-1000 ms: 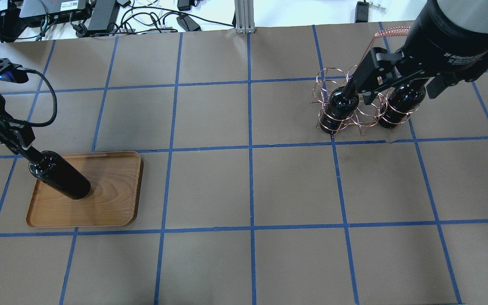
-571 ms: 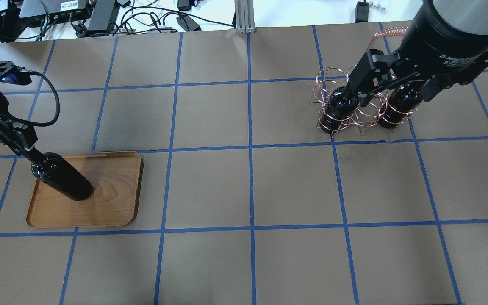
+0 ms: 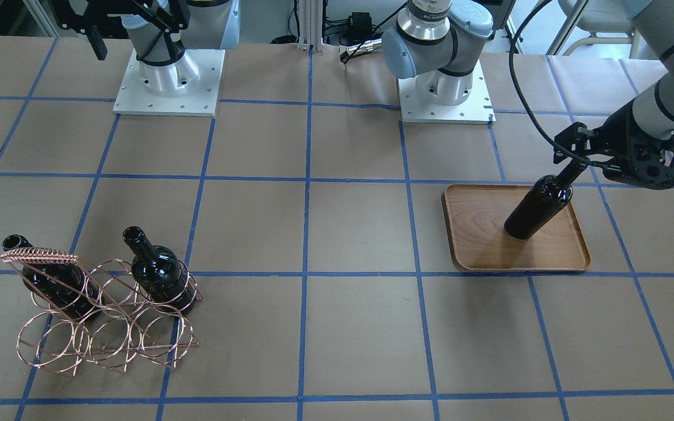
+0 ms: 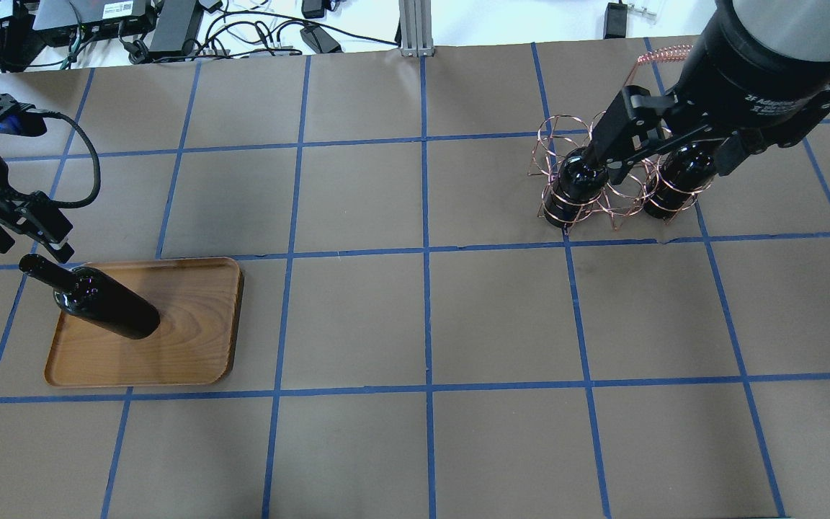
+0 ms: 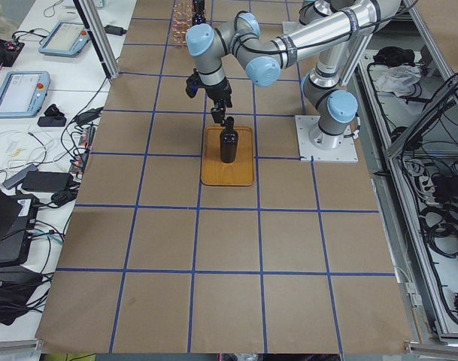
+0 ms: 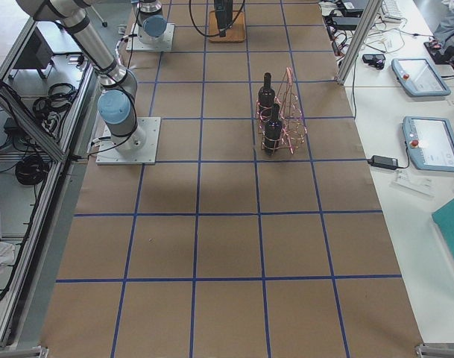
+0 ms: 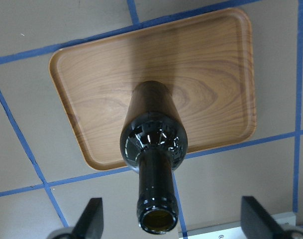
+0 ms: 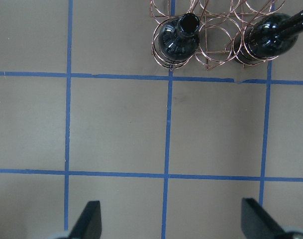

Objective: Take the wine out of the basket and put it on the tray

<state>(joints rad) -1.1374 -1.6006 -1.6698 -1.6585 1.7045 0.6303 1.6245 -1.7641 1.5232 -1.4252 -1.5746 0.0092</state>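
One wine bottle (image 4: 109, 310) stands upright on the wooden tray (image 4: 192, 339), near its middle; it also shows in the front view (image 3: 539, 207) and the left wrist view (image 7: 153, 134). My left gripper (image 4: 26, 246) is open just above the bottle's mouth, its fingers (image 7: 91, 221) apart on either side of the neck and not touching it. The copper wire basket (image 4: 620, 198) at the far right holds two more bottles (image 3: 161, 275) (image 3: 50, 275). My right gripper (image 8: 173, 221) is open and empty, high above the basket (image 8: 216, 30).
The tray (image 3: 477, 234) lies on brown paper with a blue tape grid. The two arm bases (image 3: 167, 76) (image 3: 445, 88) stand at the robot's side of the table. Cables and electronics (image 4: 134, 21) lie beyond the far edge.
My left gripper has opened and lifted off the bottle's neck, leaving the bottle standing on the tray. My right gripper has shifted only slightly above the basket.
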